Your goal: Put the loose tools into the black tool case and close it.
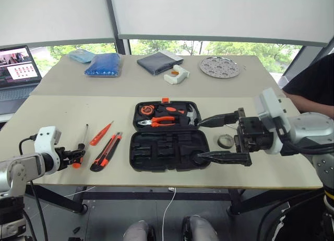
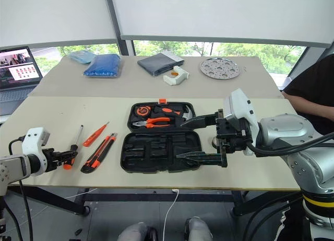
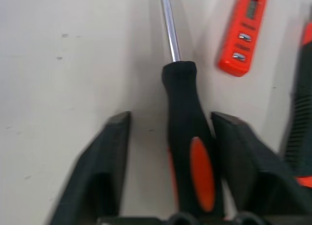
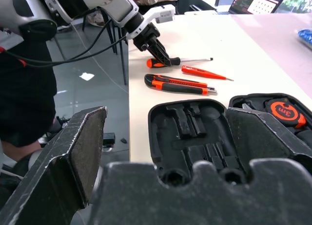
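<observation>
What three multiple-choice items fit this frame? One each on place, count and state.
1. Where is the tape roll?
A. Inside the tool case
B. On the table, to the left of the case
C. On the table, to the right of the case

2. How many loose tools lie on the table to the left of the case?
A. One
B. Three
C. Five

3. What state is the tool case in?
A. Open, both halves lying flat
B. Shut and latched
C. Standing on its edge

Key:
1 C: the roll lies on the bare table just off the case's right end.
2 B: a black-and-orange screwdriver, a slim red screwdriver and a utility knife lie there.
3 A: the moulded slots of both halves face up.
</observation>
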